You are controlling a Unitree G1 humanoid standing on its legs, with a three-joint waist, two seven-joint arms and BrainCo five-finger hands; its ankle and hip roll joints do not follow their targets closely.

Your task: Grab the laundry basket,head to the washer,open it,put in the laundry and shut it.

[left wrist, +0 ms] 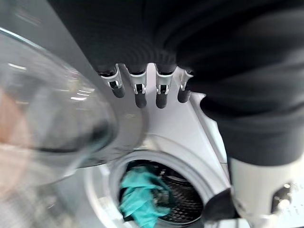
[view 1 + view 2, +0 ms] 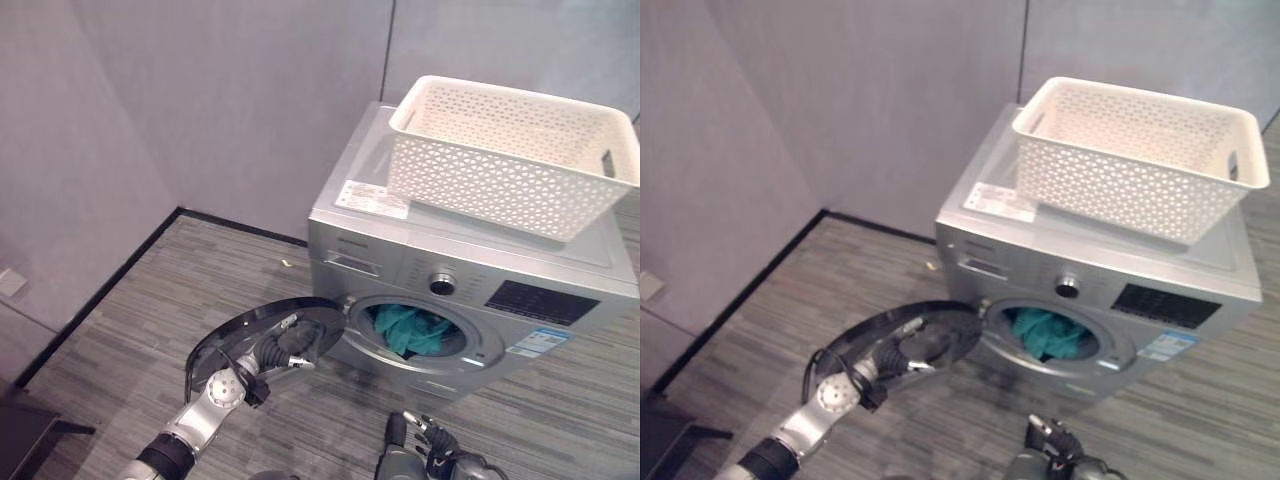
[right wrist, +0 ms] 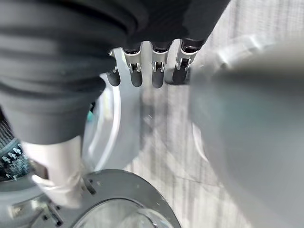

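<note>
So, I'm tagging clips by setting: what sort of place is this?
Probably a bare laundry corner or test room: a front-loading washer with teal laundry in its drum, a white basket on top, plain grey walls.

The room was lit evenly and softly from above, without hard shadows; only a faint dark patch lay on the floor (image 2: 150, 310) under the open washer door (image 2: 262, 335). Pale glare sat on the washer (image 2: 560, 250) top. In the left wrist view the door glass (image 1: 52, 109) was smeared by blur and reflections, while the teal laundry (image 1: 140, 197) stayed fairly clear. The right wrist view was blurred in parts.
</note>
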